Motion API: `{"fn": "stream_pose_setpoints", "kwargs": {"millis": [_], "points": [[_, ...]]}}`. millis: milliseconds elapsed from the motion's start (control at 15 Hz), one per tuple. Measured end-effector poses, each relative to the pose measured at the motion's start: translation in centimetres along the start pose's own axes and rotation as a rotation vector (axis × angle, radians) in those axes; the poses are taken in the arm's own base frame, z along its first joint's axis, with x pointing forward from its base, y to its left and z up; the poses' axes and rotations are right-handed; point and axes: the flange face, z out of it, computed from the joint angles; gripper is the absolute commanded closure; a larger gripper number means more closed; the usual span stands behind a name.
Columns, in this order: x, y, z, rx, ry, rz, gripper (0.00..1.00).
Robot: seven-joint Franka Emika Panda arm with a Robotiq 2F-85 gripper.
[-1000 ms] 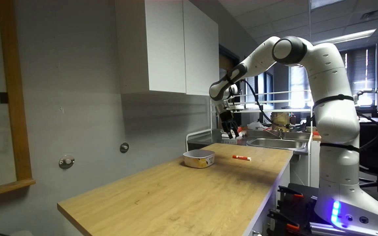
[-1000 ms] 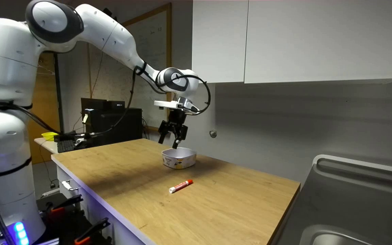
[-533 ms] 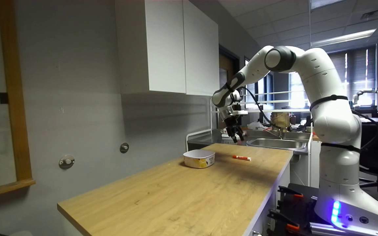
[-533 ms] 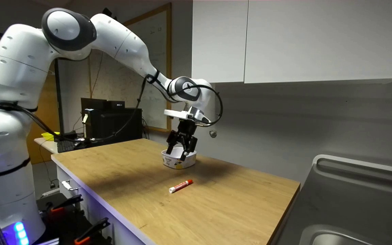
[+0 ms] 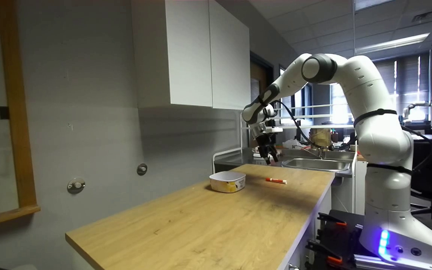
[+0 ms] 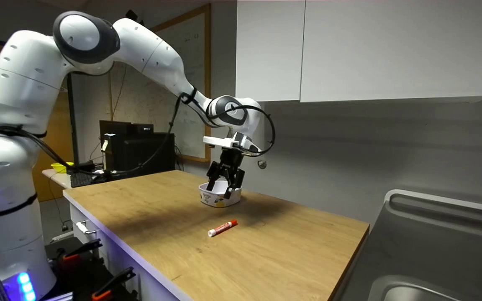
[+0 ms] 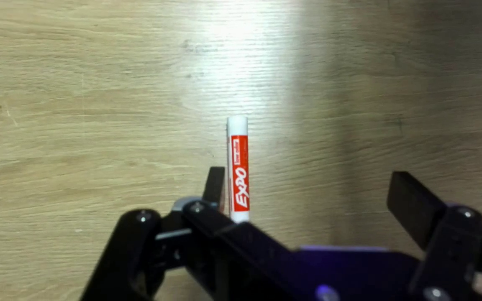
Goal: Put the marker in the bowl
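The marker (image 5: 276, 180) is red and white and lies on the wooden tabletop. It also shows in an exterior view (image 6: 223, 228) and upright in the wrist view (image 7: 239, 175). The bowl (image 5: 226, 184) is white with yellow print and stands on the table near the wall. It also shows in an exterior view (image 6: 220, 200), partly behind the gripper. My gripper (image 6: 219, 192) is open, empty and above the table. In the wrist view the gripper (image 7: 308, 172) has the marker between its jaws' lines, close beside the left finger (image 7: 214, 184), which hides the marker's lower end.
The wall and white cabinets (image 6: 400, 50) stand behind the table (image 5: 186, 232). A metal sink (image 5: 317, 164) is past the table's end. Black clamps with orange tips (image 6: 113, 282) sit by the robot base.
My gripper has come down lower over the table and shifted towards the sink end. Over the last half second it has hardly moved. The marker and bowl have not moved.
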Motion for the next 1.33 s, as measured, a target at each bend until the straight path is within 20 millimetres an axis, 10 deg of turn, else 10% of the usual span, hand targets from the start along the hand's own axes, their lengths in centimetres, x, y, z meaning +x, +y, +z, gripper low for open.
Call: {"fn": "stream_pose_setpoints", "kwargs": {"millis": [1333], "points": [[3.6,4.7,7.4,0.044,0.107,0.001,0.0]]}}
